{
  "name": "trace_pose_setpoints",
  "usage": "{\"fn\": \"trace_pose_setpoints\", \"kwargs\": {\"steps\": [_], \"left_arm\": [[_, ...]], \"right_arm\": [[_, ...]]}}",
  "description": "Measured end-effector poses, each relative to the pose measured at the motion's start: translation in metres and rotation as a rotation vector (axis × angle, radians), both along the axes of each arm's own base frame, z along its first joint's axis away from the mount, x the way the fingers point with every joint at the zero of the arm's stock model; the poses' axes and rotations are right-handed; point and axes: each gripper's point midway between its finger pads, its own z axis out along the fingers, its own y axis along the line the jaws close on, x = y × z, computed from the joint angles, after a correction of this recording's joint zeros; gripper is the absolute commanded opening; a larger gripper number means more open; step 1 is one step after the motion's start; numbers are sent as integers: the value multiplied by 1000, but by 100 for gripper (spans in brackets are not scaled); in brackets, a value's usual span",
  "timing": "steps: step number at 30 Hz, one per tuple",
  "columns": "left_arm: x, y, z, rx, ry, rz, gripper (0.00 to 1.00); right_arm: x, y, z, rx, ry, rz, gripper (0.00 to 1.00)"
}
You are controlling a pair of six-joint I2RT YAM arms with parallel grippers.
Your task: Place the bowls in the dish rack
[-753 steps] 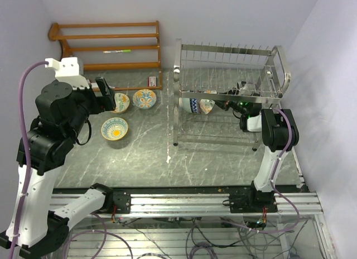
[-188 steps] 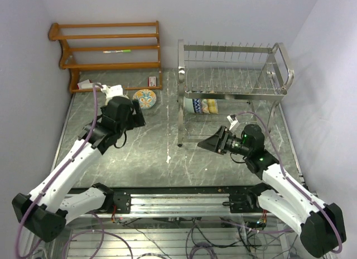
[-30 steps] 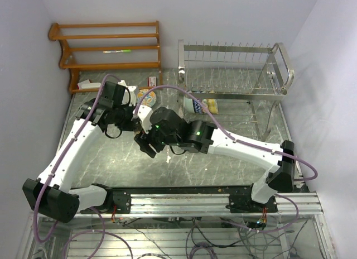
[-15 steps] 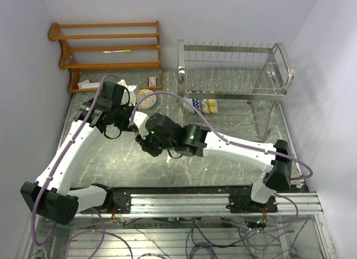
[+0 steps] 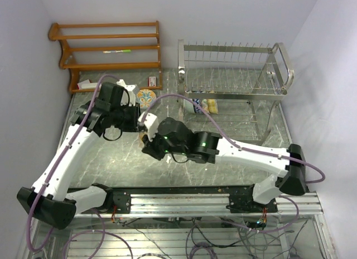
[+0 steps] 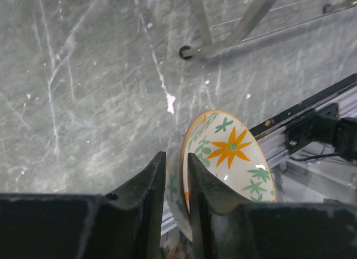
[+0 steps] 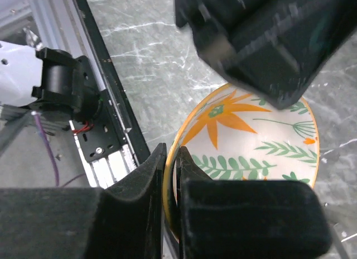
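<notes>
We are holding the orange-flowered bowl [image 6: 231, 158] aloft over the surface [image 6: 83, 75], right gripper [image 7: 170, 154] clamped on its rim, left gripper [image 6: 177, 161] straddling that rim, grip unclear. Being rigid, slick, breakable ceramic, it is wanting a firm rim pinch.

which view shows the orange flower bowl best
Left wrist: the orange flower bowl shows much of its painted inside, the lower part hidden by the left gripper, with the rim between the fingers of the left gripper. The right wrist view shows it larger, but the left gripper covers its upper part. In the top external view the arms hide nearly all of it.
</notes>
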Motion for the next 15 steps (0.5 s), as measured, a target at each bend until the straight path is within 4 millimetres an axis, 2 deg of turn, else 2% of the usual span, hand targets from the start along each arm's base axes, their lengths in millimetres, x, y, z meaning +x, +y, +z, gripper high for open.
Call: {"fn": "trace_pose_setpoints", "kwargs": {"steps": [3,7,10,15], "left_arm": [[2,-1,15,-33,-60,6,56],[5,4,41,-54,-157,30,72],[7,8,51,-53,-201,51,75],[10,14,51,-31,-214,79,75]], "right_arm": [[-6,-15,5,57,72,-43,0],[-5,-40,-6,60,156,-132,0],[-8,-50,-13,64,205,-174,0],[-25,-74,-12,117,303,-216,0]]}}
